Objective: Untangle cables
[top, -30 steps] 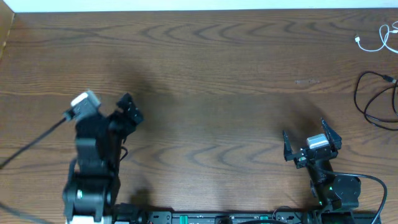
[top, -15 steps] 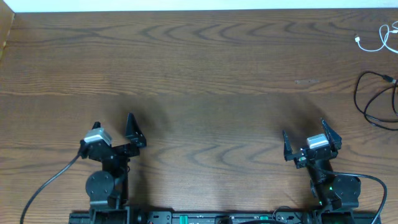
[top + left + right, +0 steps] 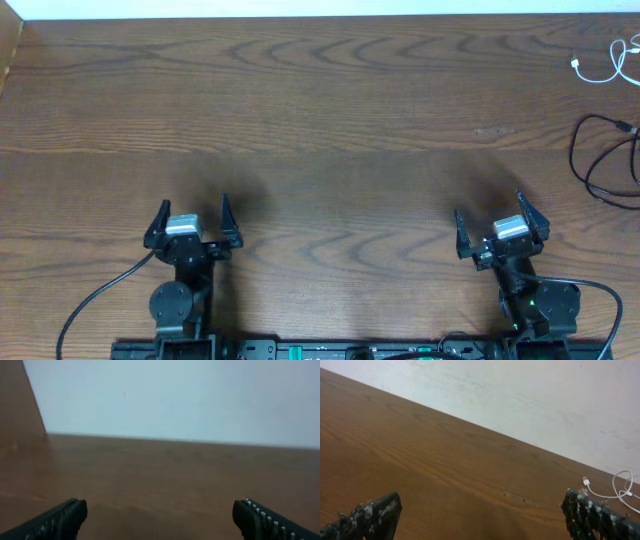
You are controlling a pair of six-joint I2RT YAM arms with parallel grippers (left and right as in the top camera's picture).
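Observation:
Two cables lie apart at the table's far right edge. The white cable (image 3: 610,62) is at the back right corner, and its plug end (image 3: 586,481) also shows in the right wrist view. The black cable (image 3: 597,160) loops a little nearer, partly cut off by the frame edge. My right gripper (image 3: 490,222) stands open near the front edge, well short of both cables, nothing between its fingers. My left gripper (image 3: 193,215) is open at the front left, far from the cables, holding nothing.
The wooden table (image 3: 320,120) stretches bare between the two arms. A pale wall (image 3: 175,395) rises behind its far edge. The arms' own thick black wires (image 3: 95,300) trail along the front edge.
The left arm has drawn back and turned square toward the back edge, its gripper staying open. The right arm and both cables have not moved.

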